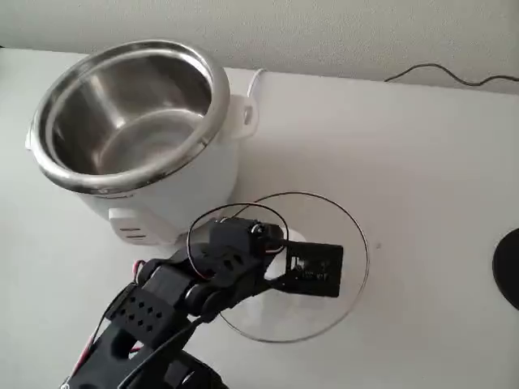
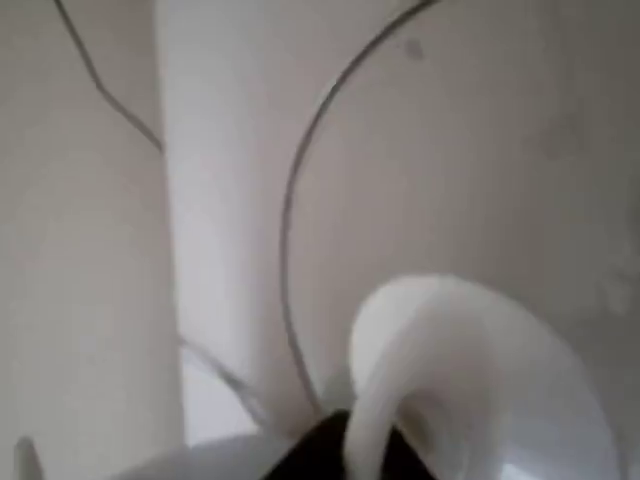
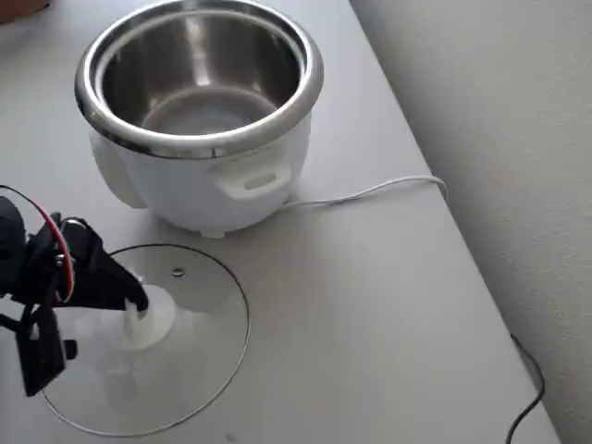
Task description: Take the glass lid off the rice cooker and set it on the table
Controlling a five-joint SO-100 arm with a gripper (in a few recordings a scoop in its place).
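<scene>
The glass lid (image 1: pixel 340 235) lies flat on the table (image 1: pixel 422 162), in front of the rice cooker (image 1: pixel 162 186) in the fixed view, with its white knob (image 3: pixel 151 324) up. The cooker (image 3: pixel 213 176) stands uncovered, and its steel inner bowl (image 3: pixel 199 83) shows bare. My gripper (image 3: pixel 92 335) is over the lid at the knob. One black fingertip (image 3: pixel 138 302) touches the knob's side and the gripper is shut. In the wrist view the knob (image 2: pixel 450 370) sits very close at the bottom, with the lid's rim (image 2: pixel 290 200) curving past it.
The cooker's white cord (image 3: pixel 370 191) runs across the table toward the wall. A dark cable (image 1: pixel 454 77) lies along the wall's foot. A black round object (image 1: pixel 509 267) sits at the right edge in the fixed view. My arm (image 1: pixel 154 316) reaches in from the lower left.
</scene>
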